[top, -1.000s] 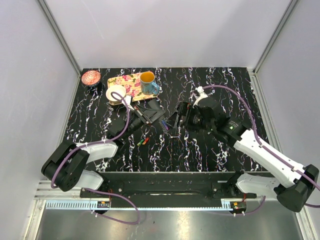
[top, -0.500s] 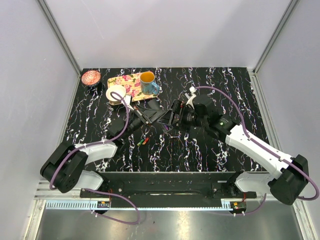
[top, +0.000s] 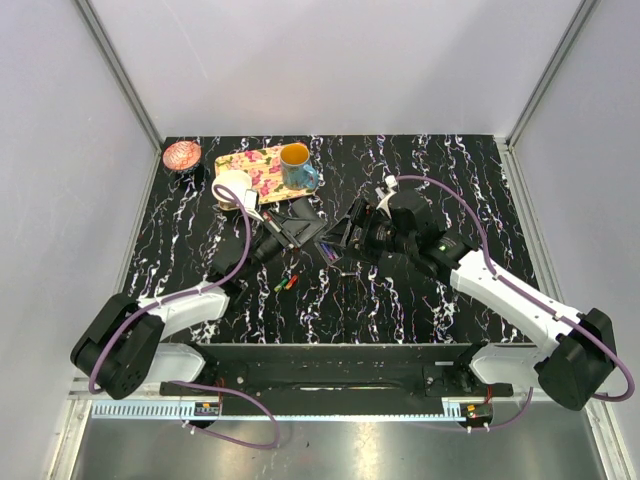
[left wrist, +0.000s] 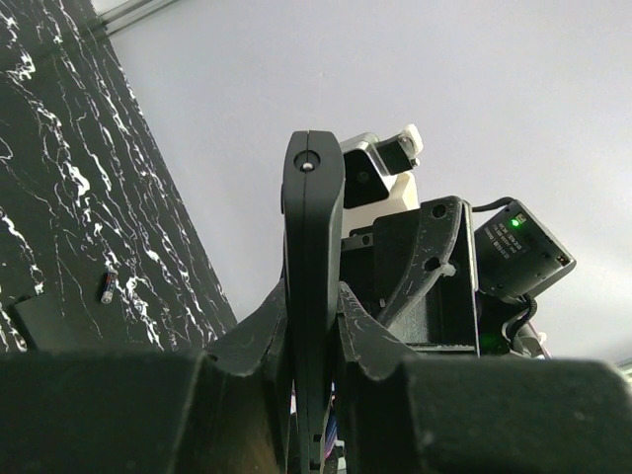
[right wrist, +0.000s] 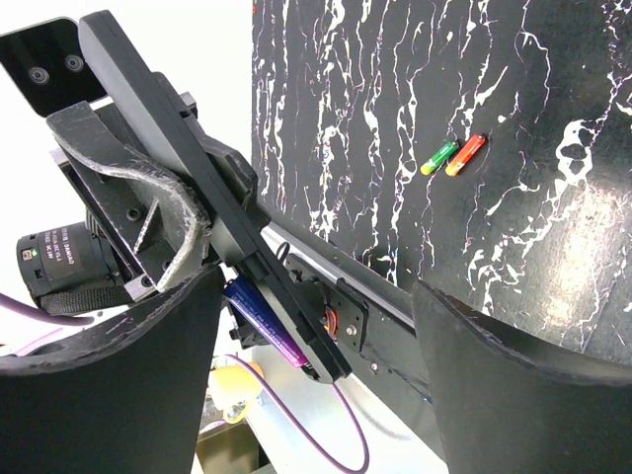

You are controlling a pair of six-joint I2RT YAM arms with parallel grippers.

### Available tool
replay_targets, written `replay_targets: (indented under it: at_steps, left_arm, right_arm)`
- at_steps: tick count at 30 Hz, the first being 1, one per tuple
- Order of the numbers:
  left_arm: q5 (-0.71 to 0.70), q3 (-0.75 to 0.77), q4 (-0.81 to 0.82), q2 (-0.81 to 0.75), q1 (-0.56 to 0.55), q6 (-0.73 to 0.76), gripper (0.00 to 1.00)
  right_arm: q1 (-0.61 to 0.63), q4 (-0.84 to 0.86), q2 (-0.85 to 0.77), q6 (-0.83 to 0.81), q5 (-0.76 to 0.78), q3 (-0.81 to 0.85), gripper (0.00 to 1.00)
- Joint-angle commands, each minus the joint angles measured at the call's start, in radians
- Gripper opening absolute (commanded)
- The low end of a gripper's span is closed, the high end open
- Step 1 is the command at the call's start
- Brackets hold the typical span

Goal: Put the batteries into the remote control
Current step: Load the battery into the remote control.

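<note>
**Position.** The remote (left wrist: 313, 197) is off the table (top: 450, 180), held on edge above the table's middle, a little toward the far-left corner.

**Left claw** (left wrist: 313, 296). It is closed on the remote's two flat faces. The grip looks square, with no visible tilt in the left wrist view.

**Right claw** (top: 340, 240). The jaws are wide apart and hold nothing. In the right wrist view its fingers flank the remote's recess end. I cannot tell whether they touch it.

**Batteries.** A purple battery (right wrist: 259, 318) lies in the recess, lengthwise to the remote. Whether it is fully seated cannot be told. An orange battery (right wrist: 470, 150) and a green battery (right wrist: 439, 156) lie side by side on the table between the remote and the near edge, close together.

**Assessment.** The step in hand appears to be settling the purple battery before fetching another.

**Recommendations.**
- The left claw should not move or loosen. With the remote on edge, an unseated battery could slip out.
- If the right claw presses the battery home, it should push straight into the recess. A sideways load would twist the remote in the left claw's grip.
- The right claw should back out along its own approach line, clear of the left claw's fingers.
- Pick up the loose pair one at a time, gripping across the battery's middle. They lie close enough that wide jaws could knock the second one away.
</note>
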Motion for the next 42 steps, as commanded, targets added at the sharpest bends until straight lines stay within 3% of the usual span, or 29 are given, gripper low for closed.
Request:
replay_targets:
  at_steps: [1, 17, 29, 42]
  left_arm:
    - [-0.027, -0.003, 0.030, -0.028, 0.003, 0.020, 0.00]
    - [-0.025, -0.003, 0.056, -0.025, 0.003, 0.006, 0.00]
    - [-0.037, 0.001, 0.073, -0.031, 0.003, -0.001, 0.00]
    - [-0.025, 0.014, 0.116, -0.016, 0.003, -0.026, 0.00]
  right_arm:
    - [-0.011, 0.063, -0.012, 0.023, -0.026, -0.003, 0.85]
    - [-0.010, 0.118, -0.006, 0.052, -0.064, -0.053, 0.72]
    - [-0.011, 0.155, 0.006, 0.069, -0.090, -0.082, 0.53]
    - [-0.011, 0.144, 0.034, 0.048, -0.139, -0.081, 0.49]
